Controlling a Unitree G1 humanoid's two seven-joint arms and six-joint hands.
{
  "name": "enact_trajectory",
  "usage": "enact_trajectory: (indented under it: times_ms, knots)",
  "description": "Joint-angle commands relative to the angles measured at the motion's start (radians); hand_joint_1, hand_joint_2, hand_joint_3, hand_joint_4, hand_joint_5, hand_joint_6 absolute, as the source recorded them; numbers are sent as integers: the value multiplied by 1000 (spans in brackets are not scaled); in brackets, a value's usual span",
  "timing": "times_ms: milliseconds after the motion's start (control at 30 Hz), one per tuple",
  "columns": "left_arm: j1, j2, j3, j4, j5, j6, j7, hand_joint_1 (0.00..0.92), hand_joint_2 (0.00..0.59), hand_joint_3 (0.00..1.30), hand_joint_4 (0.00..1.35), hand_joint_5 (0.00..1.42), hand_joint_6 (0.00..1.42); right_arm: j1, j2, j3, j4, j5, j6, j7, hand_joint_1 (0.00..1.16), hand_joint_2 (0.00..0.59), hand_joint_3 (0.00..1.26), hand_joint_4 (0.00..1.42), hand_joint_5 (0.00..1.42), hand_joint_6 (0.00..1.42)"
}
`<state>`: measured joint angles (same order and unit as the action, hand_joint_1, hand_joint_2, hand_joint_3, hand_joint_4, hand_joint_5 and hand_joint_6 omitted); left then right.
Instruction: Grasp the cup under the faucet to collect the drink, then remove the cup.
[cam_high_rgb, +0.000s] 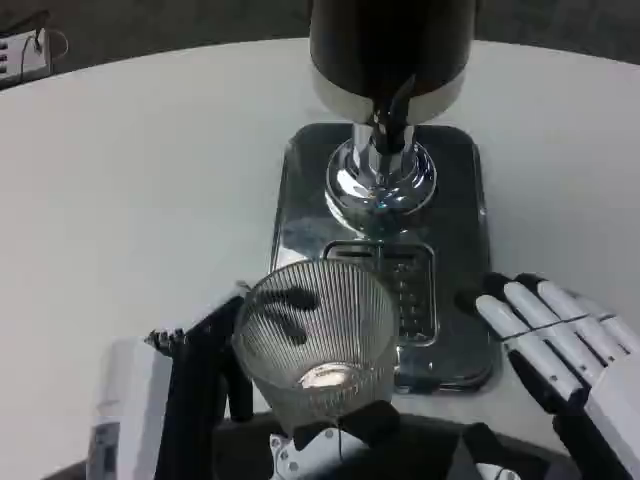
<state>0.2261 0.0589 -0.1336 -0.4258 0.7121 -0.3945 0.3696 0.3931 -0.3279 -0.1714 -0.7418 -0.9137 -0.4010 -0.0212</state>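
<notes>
A clear ribbed cup (315, 335) stands upright or is held just above the front edge of the dispenser's steel base (460, 200), partly over the drip grate (405, 290). My left hand (200, 375) grips it from the left; dark fingers (290, 305) show through its wall. The chrome faucet (385, 170) hangs from the black dispenser body (390, 40), farther back than the cup. Whether the cup holds drink I cannot tell; its bottom looks pale. My right hand (555, 345) lies at the base's front right corner, fingers stretched out and apart, holding nothing.
The white table (130, 200) spreads wide to the left and right of the dispenser. A small white device with cables (25, 50) sits at the far left edge. The table's near edge runs just below the cup.
</notes>
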Motion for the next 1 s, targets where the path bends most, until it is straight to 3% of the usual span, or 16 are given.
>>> enact_trajectory:
  times_ms: [33, 600, 1000]
  knots:
    - [9, -6, 1, -14, -7, -27, 29, 835, 0, 1067, 1127, 1244, 1377, 15, 3, -6, 4, 7, -5, -14, 202, 493, 105, 64, 73, 145]
    - [2, -5, 3, -6, -5, -26, 33, 829, 0, 1067, 1127, 1244, 1375, 19, 2, -10, 3, 8, -6, -13, 202, 493, 105, 64, 73, 160]
    - [-125, 34, 77, 107, -14, -24, 68, 825, 0, 1067, 1127, 1244, 1388, 31, 8, -14, -7, -4, 0, -11, 202, 493, 105, 64, 73, 160]
